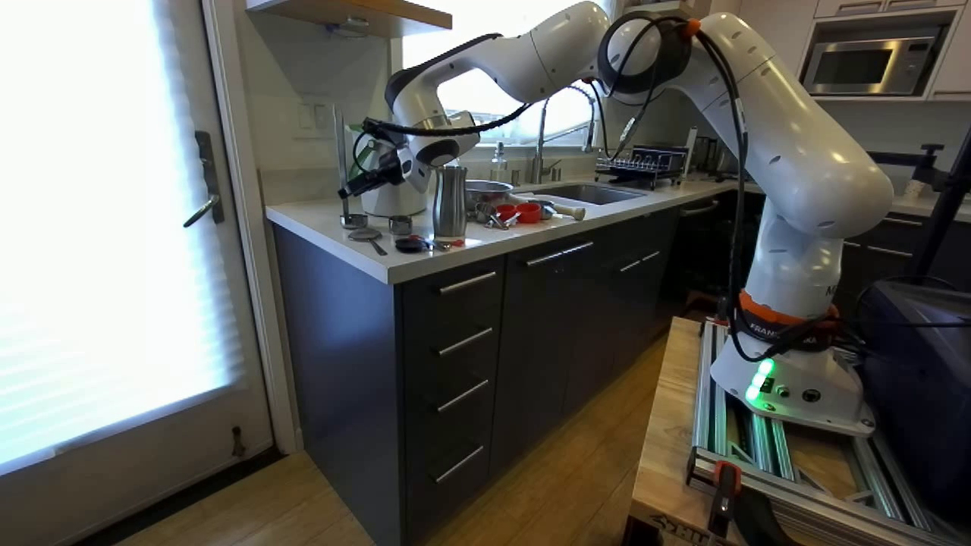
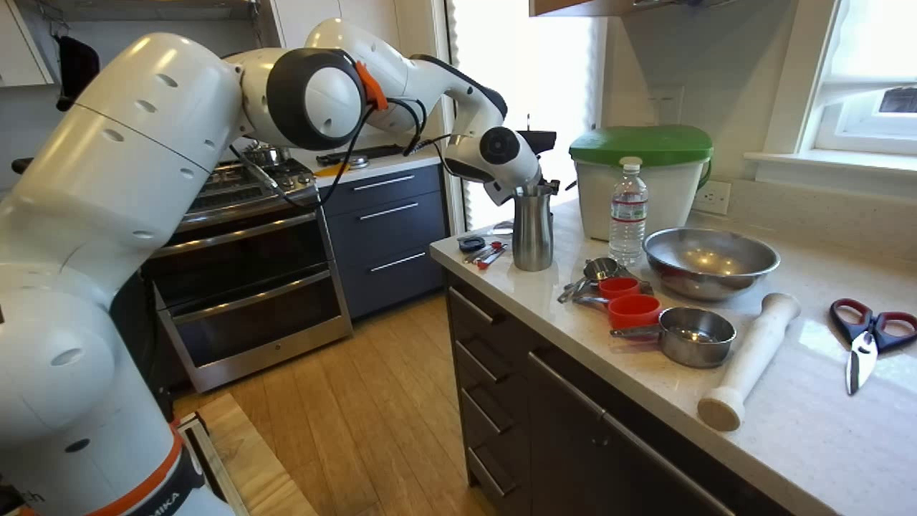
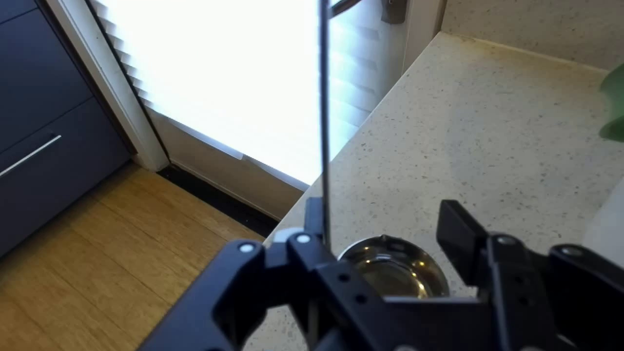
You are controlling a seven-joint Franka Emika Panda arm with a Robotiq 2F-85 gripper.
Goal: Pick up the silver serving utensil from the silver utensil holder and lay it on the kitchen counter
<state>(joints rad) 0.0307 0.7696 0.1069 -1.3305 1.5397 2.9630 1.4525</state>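
Closest to the wrist camera, the end effector (image 3: pixel 382 217) has its fingers (image 3: pixel 458 243) apart. Just beside one finger stands the silver ladle (image 3: pixel 325 122) — a thin, straight, upright handle with a shiny round bowl at its foot, down on the table (image 3: pixel 497 141); whether finger and handle touch cannot be told. Near the ladle sits a small metal cup (image 1: pixel 400 225); the tall silver holder (image 2: pixel 533 233) stands in front of the end effector in an exterior view. Farther out — a green-lidded bin (image 2: pixel 666 190), a water bottle (image 2: pixel 628 215) and red measuring cups (image 2: pixel 634 310).
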